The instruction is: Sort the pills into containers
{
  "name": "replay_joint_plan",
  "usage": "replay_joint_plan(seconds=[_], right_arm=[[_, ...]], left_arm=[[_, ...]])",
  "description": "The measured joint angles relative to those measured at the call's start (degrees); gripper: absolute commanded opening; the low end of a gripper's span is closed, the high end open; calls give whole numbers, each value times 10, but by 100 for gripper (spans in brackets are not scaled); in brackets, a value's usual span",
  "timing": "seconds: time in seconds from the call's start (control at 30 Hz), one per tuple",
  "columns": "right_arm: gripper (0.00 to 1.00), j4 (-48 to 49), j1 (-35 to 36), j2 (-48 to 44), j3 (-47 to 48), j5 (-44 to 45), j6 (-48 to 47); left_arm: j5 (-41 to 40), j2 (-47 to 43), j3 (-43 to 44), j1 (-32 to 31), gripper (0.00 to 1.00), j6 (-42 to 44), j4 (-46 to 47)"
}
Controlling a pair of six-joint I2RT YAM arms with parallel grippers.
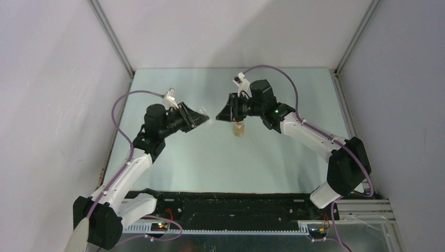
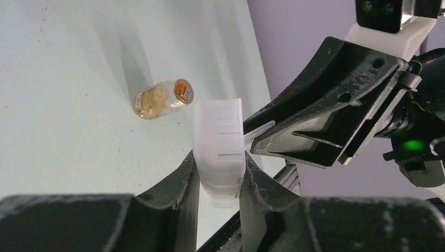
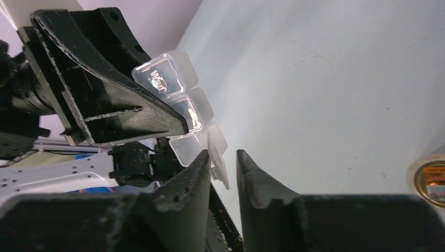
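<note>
The containers are one white translucent pill box (image 2: 218, 142) of joined compartments, held off the table with my left gripper (image 2: 219, 157) shut on its lower end. In the right wrist view the box (image 3: 173, 84) shows clear lids, and one open lid flap (image 3: 218, 157) hangs between the fingers of my right gripper (image 3: 223, 155). The flap rests against one finger with a gap to the other, so the jaws stand narrowly open. From above, both grippers (image 1: 202, 118) (image 1: 223, 115) meet mid-table. No loose pills show.
A small clear bottle (image 1: 239, 128) with orange-tan contents stands upright on the pale table just below the right gripper, its bottle cap (image 2: 183, 90) facing up. Grey walls enclose the table on three sides.
</note>
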Motion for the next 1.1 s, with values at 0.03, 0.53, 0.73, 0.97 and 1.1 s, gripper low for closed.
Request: replay_joint_plan(seconds=[0.03, 0.53, 0.73, 0.97, 1.1], right_arm=[[18, 5, -1, 1, 0, -5, 3], [0, -24, 14, 5, -1, 27, 14], [0, -88, 54, 18, -1, 97, 1], [5, -128, 96, 88, -12, 146, 1], [7, -132, 107, 115, -17, 163, 3]], left_arm=[[0, -2, 0, 0, 3, 0, 2], [-64, -45, -1, 5, 99, 23, -44], [-176, -103, 7, 9, 99, 50, -116], [-268, -146, 7, 10, 100, 66, -149], [-281, -146, 7, 11, 99, 66, -160]])
